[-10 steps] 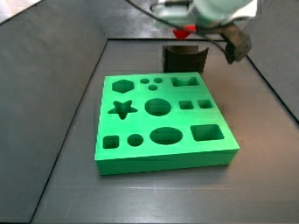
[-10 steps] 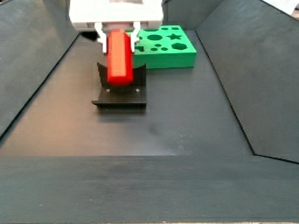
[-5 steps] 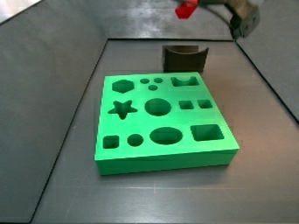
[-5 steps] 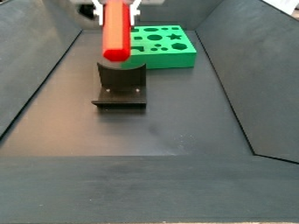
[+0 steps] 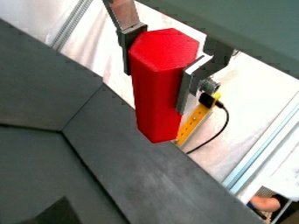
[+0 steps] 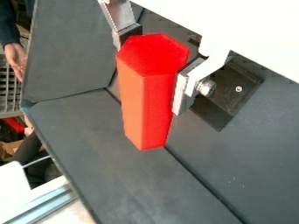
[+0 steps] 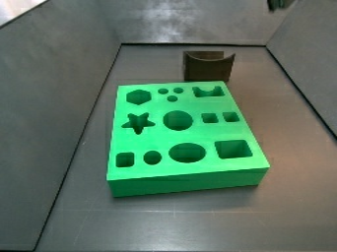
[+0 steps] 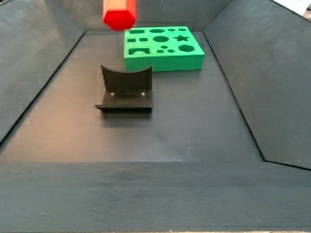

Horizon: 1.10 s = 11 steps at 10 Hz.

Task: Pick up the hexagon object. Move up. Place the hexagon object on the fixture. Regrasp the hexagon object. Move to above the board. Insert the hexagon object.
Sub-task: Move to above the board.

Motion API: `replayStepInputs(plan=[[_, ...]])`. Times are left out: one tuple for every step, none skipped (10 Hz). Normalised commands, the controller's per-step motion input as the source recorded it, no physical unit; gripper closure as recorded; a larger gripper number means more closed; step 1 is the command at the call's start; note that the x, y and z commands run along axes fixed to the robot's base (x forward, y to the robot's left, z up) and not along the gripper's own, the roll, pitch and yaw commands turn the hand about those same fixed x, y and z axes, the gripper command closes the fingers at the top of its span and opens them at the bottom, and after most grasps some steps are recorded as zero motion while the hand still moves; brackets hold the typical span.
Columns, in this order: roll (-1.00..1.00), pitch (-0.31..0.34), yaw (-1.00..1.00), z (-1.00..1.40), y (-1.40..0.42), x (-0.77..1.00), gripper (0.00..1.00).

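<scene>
My gripper (image 5: 163, 52) is shut on the hexagon object (image 5: 156, 83), a bright red six-sided peg held tilted between the silver fingers; both wrist views show it, the peg (image 6: 146, 92) hanging well below the pads. In a side view only the peg's lower end (image 8: 118, 16) shows at the top edge, high above the fixture (image 8: 125, 88); the gripper itself is out of frame there. The green board (image 7: 182, 136) with shaped holes lies on the floor, also seen in a side view (image 8: 162, 47). The fixture (image 7: 208, 65) stands empty behind the board.
Dark sloping walls (image 8: 36, 86) enclose the floor on both sides. A yellow ruler and cable (image 5: 197, 122) show beyond the bin in a wrist view.
The gripper has risen straight up with the red peg, away from the fixture, and has nearly left both side views.
</scene>
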Motion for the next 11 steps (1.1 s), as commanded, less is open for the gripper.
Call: replayStepInputs(plan=[[-0.05, 0.084, 0.08, 0.80, -0.01, -0.04, 1.00], [-0.05, 0.076, 0.08, 0.62, -0.01, -0.02, 1.00], [-0.05, 0.079, 0.08, 0.39, -0.01, 0.00, 1.00], [-0.04, 0.081, 0.08, 0.21, -0.02, 0.01, 1.00], [-1.00, 0.004, -0.09, 0.23, -1.00, -0.42, 1.00], [-1.00, -0.002, -0.09, 0.22, -1.00, -0.41, 1.00], [-1.00, -0.006, -0.09, 0.24, -1.00, -0.44, 1.00], [-1.00, -0.008, -0.09, 0.22, -1.00, -0.44, 1.00], [-1.00, -0.004, -0.09, 0.22, -1.00, -0.45, 1.00], [-1.00, -0.001, -0.09, 0.23, -1.00, -0.46, 1.00], [-1.00, 0.001, -0.09, 0.23, -1.00, -0.47, 1.00]])
